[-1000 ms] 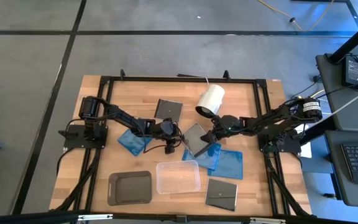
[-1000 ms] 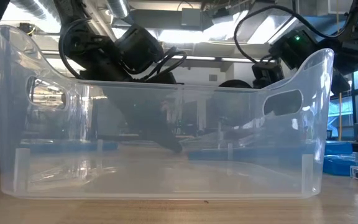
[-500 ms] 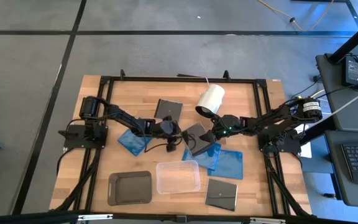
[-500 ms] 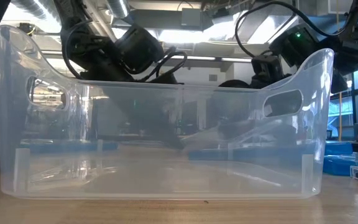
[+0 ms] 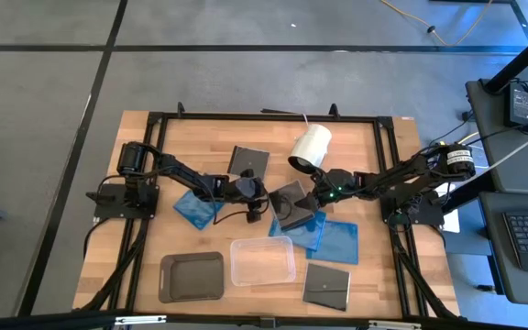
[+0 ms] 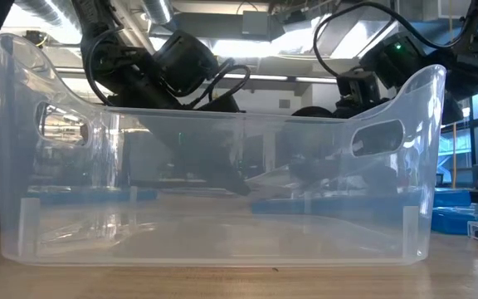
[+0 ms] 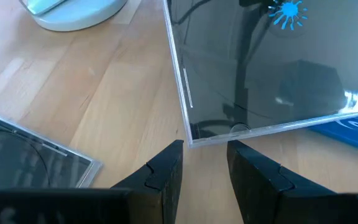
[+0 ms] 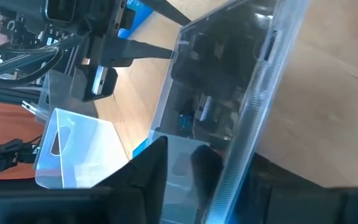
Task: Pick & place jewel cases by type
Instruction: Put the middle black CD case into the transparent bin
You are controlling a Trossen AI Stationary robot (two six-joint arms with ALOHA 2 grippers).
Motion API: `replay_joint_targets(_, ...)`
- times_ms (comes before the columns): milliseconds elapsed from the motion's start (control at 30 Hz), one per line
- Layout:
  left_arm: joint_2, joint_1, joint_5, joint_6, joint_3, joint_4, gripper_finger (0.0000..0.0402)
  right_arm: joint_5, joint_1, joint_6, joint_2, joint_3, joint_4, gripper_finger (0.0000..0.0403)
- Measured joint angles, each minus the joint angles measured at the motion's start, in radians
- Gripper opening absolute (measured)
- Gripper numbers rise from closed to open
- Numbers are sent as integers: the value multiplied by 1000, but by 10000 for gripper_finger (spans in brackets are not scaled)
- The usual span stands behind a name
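My right gripper (image 5: 312, 198) is closing on the edge of the dark jewel case (image 5: 291, 205) near the table's centre, case tilted w/ 1 edge raised, lying partly over a blue jewel case (image 5: 310, 229). My left gripper (image 5: 262, 206) sits just beside the dark case's corner, fingers (image 7: 166, 171) spread a little w/ the corner right ahead of them, not touching. Other jewel cases: 1 dark (image 5: 247, 160) toward the far edge by the white cylinder (image 5: 310, 147), 1 blue (image 5: 193, 209) under my left arm, 1 blue (image 5: 339, 241) right of centre, 1 dark (image 5: 326, 284) by the near edge. Clear tray (image 5: 262, 260) and dark grey tray (image 5: 192, 276) sit along the near edge.
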Motion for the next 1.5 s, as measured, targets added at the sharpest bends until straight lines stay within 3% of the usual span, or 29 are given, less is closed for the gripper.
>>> replay_joint_targets(300,-1,0,10,35,0,0,123,0,0,-3,0,0,0,96)
replay_joint_targets(867,-90,-1,-25,158,0,-25,123,-44,0,82,-1,1,0,93)
replay_joint_targets(1333,-102,-1,-21,158,0,-30,123,-43,0,49,-1,1,2,93)
replay_joint_targets(1500,-102,-1,-21,158,0,-31,123,-44,0,48,-1,1,6,75)
